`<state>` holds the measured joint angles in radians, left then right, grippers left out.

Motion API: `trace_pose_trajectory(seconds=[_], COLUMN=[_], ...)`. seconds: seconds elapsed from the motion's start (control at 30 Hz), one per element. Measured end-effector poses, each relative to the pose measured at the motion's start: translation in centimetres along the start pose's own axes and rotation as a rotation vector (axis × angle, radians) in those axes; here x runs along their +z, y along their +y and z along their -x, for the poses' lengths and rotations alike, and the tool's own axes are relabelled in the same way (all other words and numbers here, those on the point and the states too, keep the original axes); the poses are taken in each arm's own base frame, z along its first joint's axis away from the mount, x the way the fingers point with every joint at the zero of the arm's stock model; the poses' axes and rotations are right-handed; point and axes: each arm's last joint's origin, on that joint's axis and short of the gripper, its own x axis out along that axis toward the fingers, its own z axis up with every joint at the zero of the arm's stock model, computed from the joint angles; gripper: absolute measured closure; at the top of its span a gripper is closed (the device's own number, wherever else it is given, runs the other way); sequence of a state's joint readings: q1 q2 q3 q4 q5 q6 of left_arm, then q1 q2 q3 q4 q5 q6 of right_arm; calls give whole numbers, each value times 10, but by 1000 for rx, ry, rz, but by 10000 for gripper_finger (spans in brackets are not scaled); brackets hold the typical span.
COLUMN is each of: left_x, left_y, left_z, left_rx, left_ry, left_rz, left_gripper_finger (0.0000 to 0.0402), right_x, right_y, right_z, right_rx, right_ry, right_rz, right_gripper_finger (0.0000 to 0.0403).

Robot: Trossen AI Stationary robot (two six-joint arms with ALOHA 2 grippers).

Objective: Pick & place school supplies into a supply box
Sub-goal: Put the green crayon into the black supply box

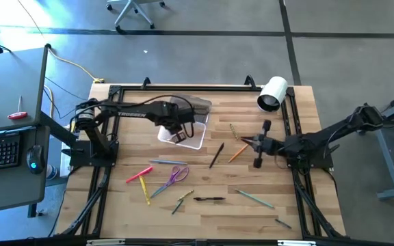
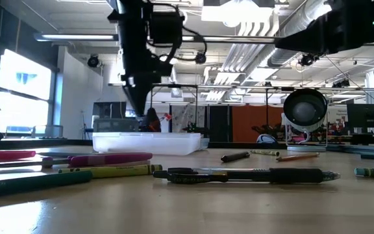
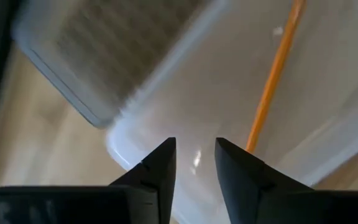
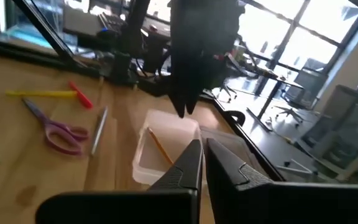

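Presently the left tool (image 1: 178, 131) hangs directly above the supply box (image 1: 195, 140), which sits toward the far middle of the table (image 1: 252, 219) with its ribbed lid (image 1: 200, 106) folded open behind it. Its fingers (image 3: 160, 168) are released, a narrow gap between them, nothing held. One orange pencil (image 3: 272, 81) lies inside the box. The right tool (image 1: 256, 145) hovers over the table right of centre, fingers nearly together with only a slit between them, gripping nothing. Just beside it lie a second orange pencil (image 1: 238, 153) and a black pen (image 1: 215, 156). Remaining supplies are spread across the near half of the table: purple-handled scissors (image 1: 177, 175), a pink marker (image 1: 139, 175), a yellow marker (image 1: 145, 189), another black pen (image 1: 209, 199) and a green pencil (image 1: 255, 199). A white cup (image 1: 273, 93) rests at the far right corner.
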<state>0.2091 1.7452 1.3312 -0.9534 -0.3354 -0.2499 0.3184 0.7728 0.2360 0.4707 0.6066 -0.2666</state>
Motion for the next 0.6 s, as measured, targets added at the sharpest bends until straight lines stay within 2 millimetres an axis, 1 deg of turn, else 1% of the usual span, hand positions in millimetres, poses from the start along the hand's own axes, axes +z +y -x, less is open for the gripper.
trace_pose_trajectory(seconds=[0.07,0.13,0.23,0.3,0.43,0.6], left_x=[9,18,29,34,39,34], left_y=[2,4,8,10,18,27], left_z=[10,22,39,50,73,98], left_rx=[10,8,-2,-7,17,83], left_ry=[-48,-94,-138,-167,-167,-115], left_rz=[10,25,43,51,46,67], left_gripper_finger=[267,273,277,277,268,259], right_x=[4,3,-10,-24,-42,-54], right_y=[1,1,2,6,11,11], right_z=[-8,-17,-28,-34,-46,-57], right_rx=[-32,-110,-255,-267,-272,-304], right_ry=[37,117,242,308,378,405], right_rz=[7,-34,-147,-189,-254,-270], right_gripper_finger=[402,403,402,403,403,402])
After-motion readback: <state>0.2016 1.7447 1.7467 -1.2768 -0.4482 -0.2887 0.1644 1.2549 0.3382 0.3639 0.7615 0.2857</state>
